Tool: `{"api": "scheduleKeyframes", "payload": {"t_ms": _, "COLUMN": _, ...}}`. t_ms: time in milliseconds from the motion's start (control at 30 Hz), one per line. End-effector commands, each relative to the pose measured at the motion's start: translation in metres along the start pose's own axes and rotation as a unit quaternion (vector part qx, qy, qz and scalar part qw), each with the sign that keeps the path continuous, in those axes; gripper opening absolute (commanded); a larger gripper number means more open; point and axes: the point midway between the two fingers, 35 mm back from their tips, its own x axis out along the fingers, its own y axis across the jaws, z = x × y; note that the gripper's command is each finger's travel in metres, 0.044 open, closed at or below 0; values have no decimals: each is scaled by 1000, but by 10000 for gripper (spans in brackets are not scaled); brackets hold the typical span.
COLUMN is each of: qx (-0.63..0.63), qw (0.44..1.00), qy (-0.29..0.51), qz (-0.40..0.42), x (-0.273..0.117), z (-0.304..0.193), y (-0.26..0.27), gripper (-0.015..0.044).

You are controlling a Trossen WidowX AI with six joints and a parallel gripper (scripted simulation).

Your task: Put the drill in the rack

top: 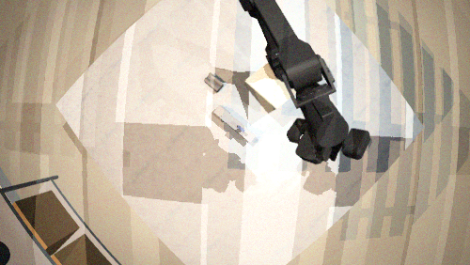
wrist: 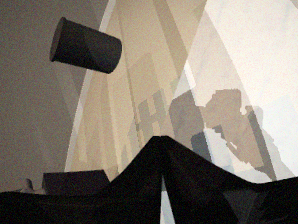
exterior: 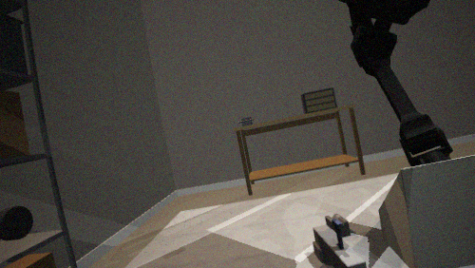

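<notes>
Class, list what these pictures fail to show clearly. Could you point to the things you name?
- Gripper fingertips: absent from the exterior view, cut off by its edge.
- Shelf unit (top: 30, 182) (exterior: 42, 119): cut off by the left edge in top and exterior views.
- Small blue part (top: 241, 128) (exterior: 337, 221): too small to identify, top view.
</notes>
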Motion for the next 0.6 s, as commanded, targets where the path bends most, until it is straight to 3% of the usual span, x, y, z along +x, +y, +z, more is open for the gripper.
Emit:
{"api": "scheduleKeyframes", "payload": {"t_ms": 0, "qx": 22, "qw": 996, "qy": -5, "qz": -90, "x": 22, "z": 20, "y": -65, "gripper": 0}}
{"api": "scheduleKeyframes", "payload": {"t_ms": 300, "qx": 61, "qw": 955, "qy": 32, "qz": -288, "x": 41, "z": 31, "y": -220, "gripper": 0}}
{"api": "scheduleKeyframes", "payload": {"t_ms": 567, "qx": 72, "qw": 885, "qy": 139, "qz": -439, "x": 29, "z": -9, "y": -350, "gripper": 0}}
